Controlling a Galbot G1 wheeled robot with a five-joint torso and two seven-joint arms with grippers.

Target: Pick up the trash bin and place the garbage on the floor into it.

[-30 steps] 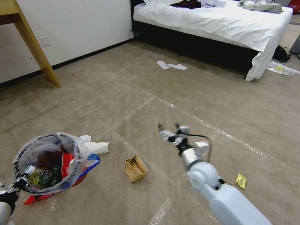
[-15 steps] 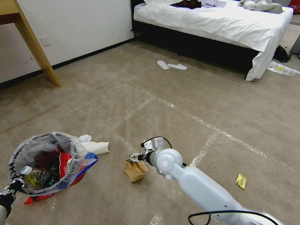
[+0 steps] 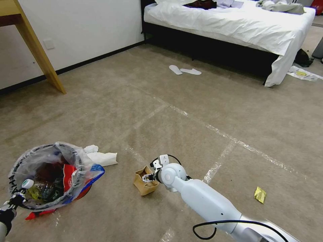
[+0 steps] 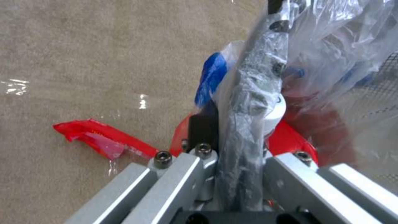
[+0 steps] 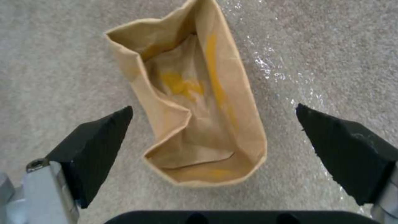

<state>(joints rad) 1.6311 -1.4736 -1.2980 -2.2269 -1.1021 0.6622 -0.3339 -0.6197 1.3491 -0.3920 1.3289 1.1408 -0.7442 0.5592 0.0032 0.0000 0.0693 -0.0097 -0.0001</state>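
— Right gripper?
— Spread wide over the crumpled brown paper bag, pads either side, not touching.
— Left gripper?
— Clamped on the trash bin rim, well left of that bag.

We see beige carpet floor with shiny clear tape lines crossing it. On it: crumpled brown paper bag lying open near centre, mouth up, yellow stains inside in the right wrist view. White tissue wad just beside the bagged bin. Red wrapper at the bin's foot, flat on the carpet in the left wrist view too. Yellow scrap well apart on the right. Pair of white slippers near the bed. Wooden table leg stands by the wall.
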